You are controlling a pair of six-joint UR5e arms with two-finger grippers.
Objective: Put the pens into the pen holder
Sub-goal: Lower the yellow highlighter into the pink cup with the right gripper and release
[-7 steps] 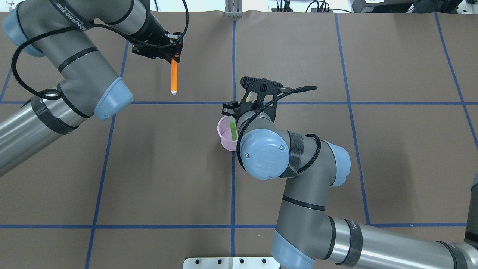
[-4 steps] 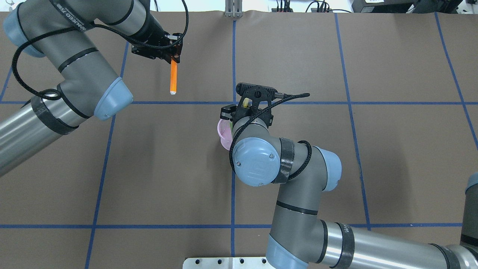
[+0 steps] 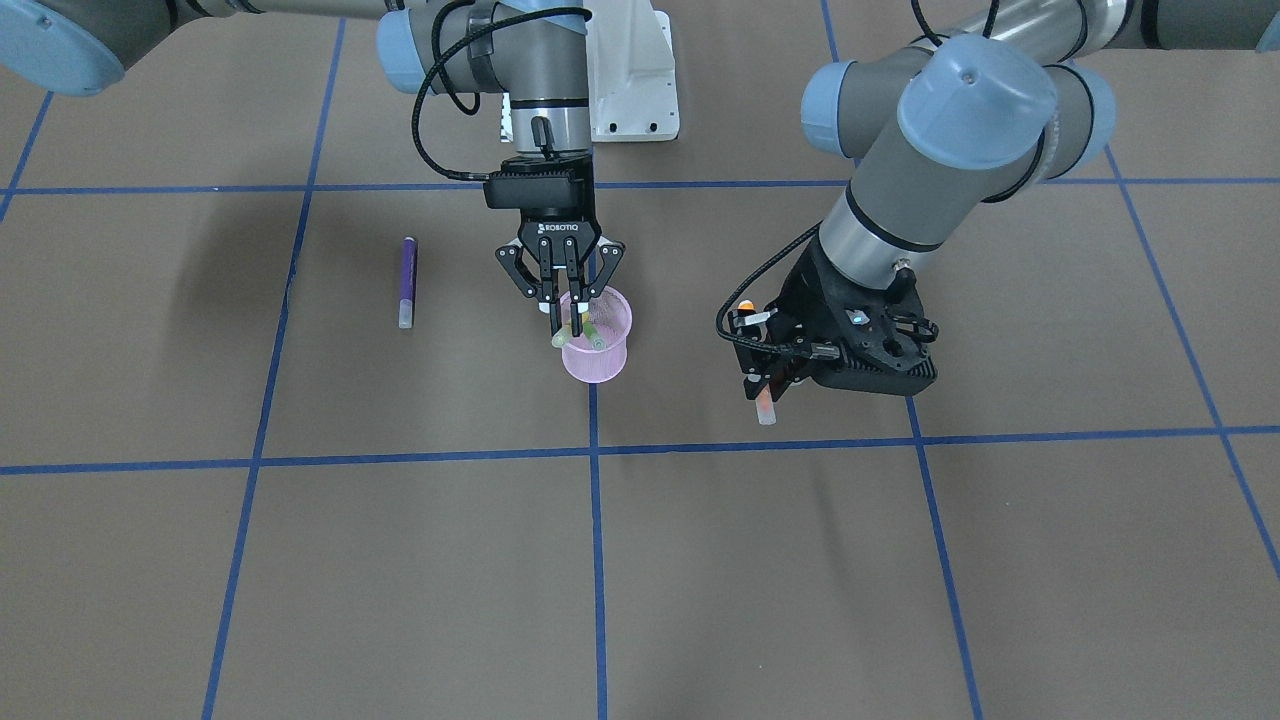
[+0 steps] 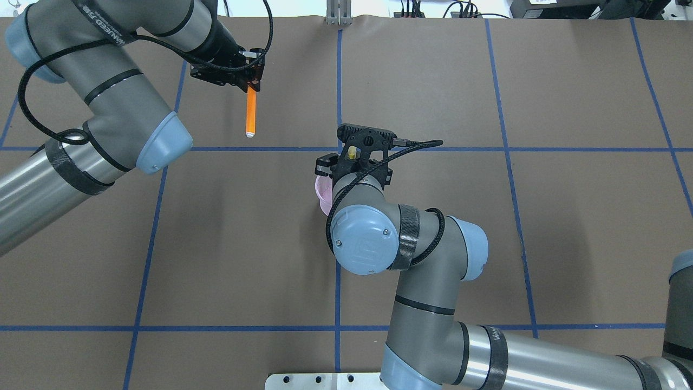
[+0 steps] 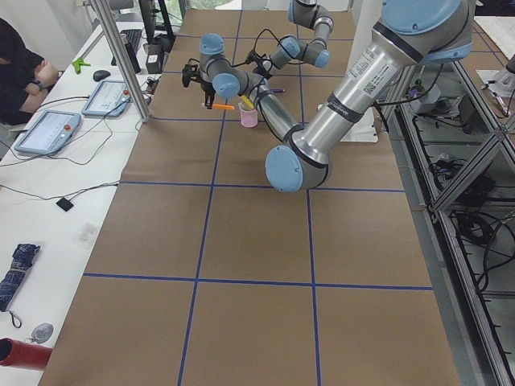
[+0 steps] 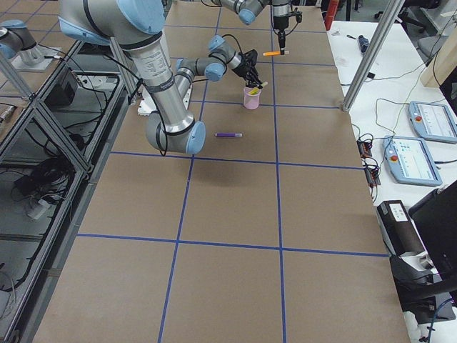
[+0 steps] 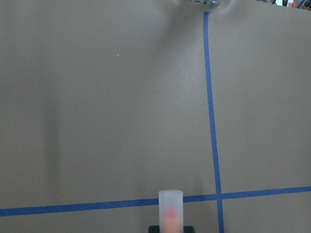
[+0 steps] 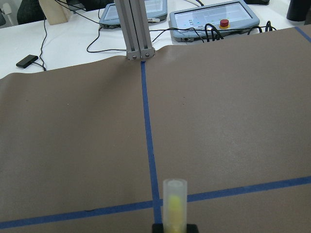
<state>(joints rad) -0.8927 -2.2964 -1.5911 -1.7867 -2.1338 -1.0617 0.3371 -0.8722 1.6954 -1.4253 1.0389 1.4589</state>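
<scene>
The pink mesh pen holder stands near the table's middle, with a green pen leaning inside it. My right gripper hangs over its rim, shut on a yellow pen whose pale cap points down at the cup. In the overhead view my right wrist hides most of the pen holder. My left gripper is shut on an orange pen, held off the table to the cup's far left. A purple pen lies flat on the table on my right side.
Brown paper with blue tape lines covers the table. A metal post stands at the far edge, with tablets and cables beyond it. A person sits at the side bench.
My right arm has shifted left over the pen holder with the yellow pen, so it hides more of the cup and the green pen from above. The left gripper has barely moved.
</scene>
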